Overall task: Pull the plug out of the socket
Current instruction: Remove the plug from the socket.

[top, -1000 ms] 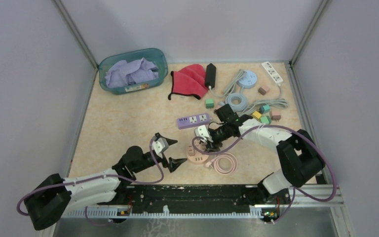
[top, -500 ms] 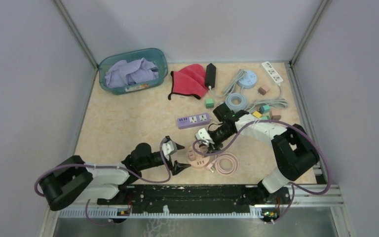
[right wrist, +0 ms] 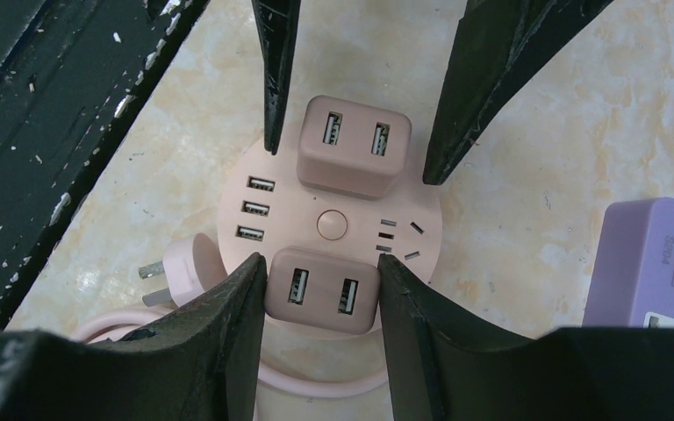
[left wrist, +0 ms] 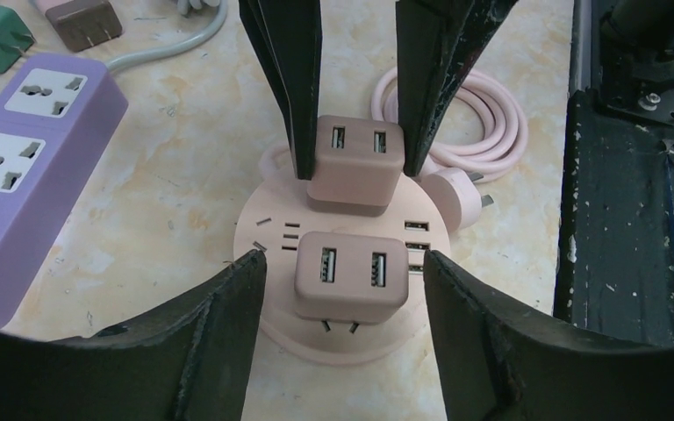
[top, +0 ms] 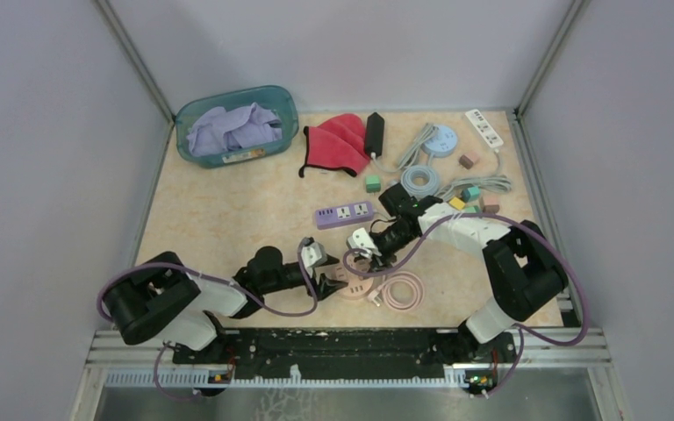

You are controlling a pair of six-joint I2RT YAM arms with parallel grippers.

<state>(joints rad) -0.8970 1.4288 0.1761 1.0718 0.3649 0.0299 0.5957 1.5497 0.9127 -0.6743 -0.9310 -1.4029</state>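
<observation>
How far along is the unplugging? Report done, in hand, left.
Done: right gripper clamps one pink adapter. In hand: left gripper straddles the other adapter, gaps showing either side. Left: close it and pull; both adapters sit plugged in the round socket.

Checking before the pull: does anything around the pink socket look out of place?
Only the pink socket's own cord plug: it lies loose on the table beside the socket, prongs bare, plugged into nothing. Each adapter sits upright.
</observation>
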